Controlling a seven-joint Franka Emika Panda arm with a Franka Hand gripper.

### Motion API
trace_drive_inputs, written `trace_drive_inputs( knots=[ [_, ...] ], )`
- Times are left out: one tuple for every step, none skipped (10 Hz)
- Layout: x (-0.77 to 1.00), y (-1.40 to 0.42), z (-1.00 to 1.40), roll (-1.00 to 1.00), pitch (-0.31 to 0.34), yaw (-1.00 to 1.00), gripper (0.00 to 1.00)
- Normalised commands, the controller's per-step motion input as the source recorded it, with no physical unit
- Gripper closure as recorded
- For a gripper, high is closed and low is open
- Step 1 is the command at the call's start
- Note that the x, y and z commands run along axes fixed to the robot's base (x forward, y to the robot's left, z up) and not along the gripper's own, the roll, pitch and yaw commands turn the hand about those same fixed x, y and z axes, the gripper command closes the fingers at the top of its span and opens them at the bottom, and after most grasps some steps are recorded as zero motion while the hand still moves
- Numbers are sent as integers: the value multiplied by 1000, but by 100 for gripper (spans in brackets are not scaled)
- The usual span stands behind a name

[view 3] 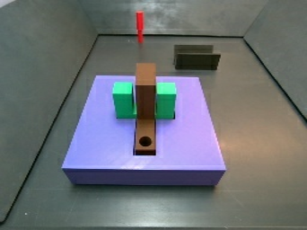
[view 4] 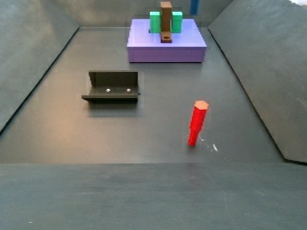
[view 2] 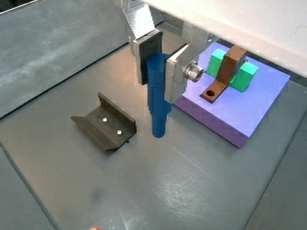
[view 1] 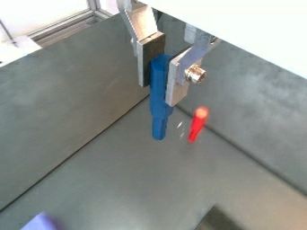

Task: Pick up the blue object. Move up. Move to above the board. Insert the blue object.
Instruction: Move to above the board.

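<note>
My gripper [view 1: 162, 88] is shut on the blue object [view 1: 159, 103], a straight blue peg that hangs down between the silver fingers with its lower end clear of the grey floor. Both wrist views show this grip [view 2: 159, 85]. In a wrist view the blue object [view 2: 156, 99] hangs beside the board [view 2: 246, 117], not over it. The board is a lavender slab with a brown centre strip, a round hole [view 3: 145, 142] and two green cubes [view 3: 124, 99]. It also shows in a side view [view 4: 144, 51]. The gripper is out of both side views.
A short red stick [view 4: 197, 123] stands upright on the floor, seen close to the peg in a wrist view [view 1: 198, 126] and far behind the board in a side view [view 3: 139, 25]. The dark fixture [view 2: 106, 124] stands on the floor [view 4: 111, 86]. Grey walls ring the floor.
</note>
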Motion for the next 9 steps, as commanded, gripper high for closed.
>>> trace_drive_inputs(
  knots=[
    [159, -1400, 197, 136, 244, 12, 100],
    [165, -1400, 203, 118, 215, 10, 100],
    [187, -1400, 203, 12, 157, 10, 100],
    [191, -1400, 200, 17, 146, 5, 100],
    [213, -1400, 207, 15, 139, 9, 100],
    [244, -1400, 210, 9, 136, 13, 100],
    [262, -1400, 213, 20, 137, 8, 100],
    [295, -1400, 222, 19, 141, 10, 100],
    [148, -442, 77, 27, 141, 9, 100]
  ],
)
